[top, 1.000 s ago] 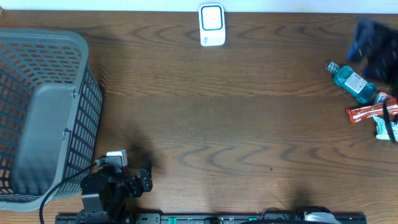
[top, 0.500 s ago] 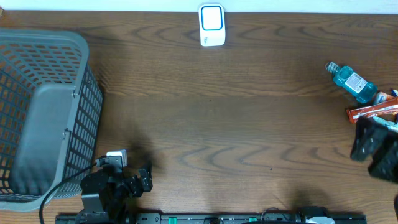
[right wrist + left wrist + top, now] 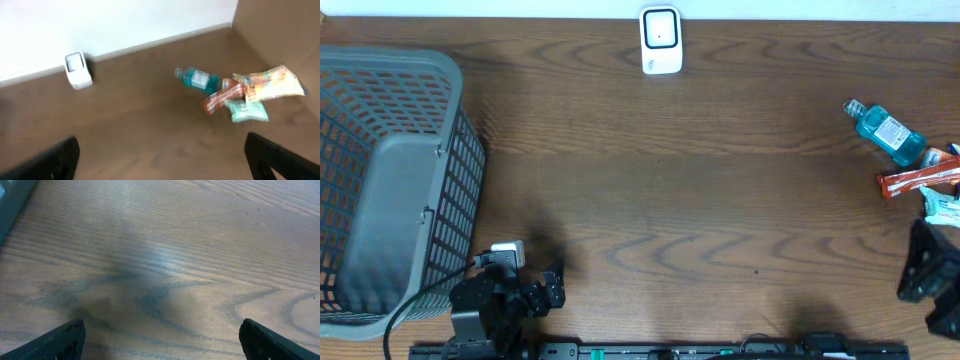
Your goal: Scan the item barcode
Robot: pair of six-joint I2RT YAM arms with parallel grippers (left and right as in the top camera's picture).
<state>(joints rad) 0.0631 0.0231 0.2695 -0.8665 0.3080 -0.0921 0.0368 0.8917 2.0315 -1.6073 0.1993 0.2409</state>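
Note:
Several items lie at the table's right edge: a blue bottle (image 3: 887, 132) (image 3: 197, 78), a red packet (image 3: 918, 179) (image 3: 222, 96), a teal packet (image 3: 940, 207) (image 3: 249, 111) and a yellow-orange packet (image 3: 270, 82). The white scanner (image 3: 660, 41) (image 3: 78, 70) stands at the back edge. My right gripper (image 3: 926, 272) (image 3: 162, 165) hangs open and empty near the front right, short of the items. Over bare wood at the front left, my left gripper (image 3: 556, 284) (image 3: 162, 345) is open with nothing in it.
A large grey mesh basket (image 3: 448, 70) fills the left side of the table, just beside the left arm. A pale wall runs behind the scanner.
The right arm has swung from above the items at the back right down toward the front right edge. The left arm has not moved.

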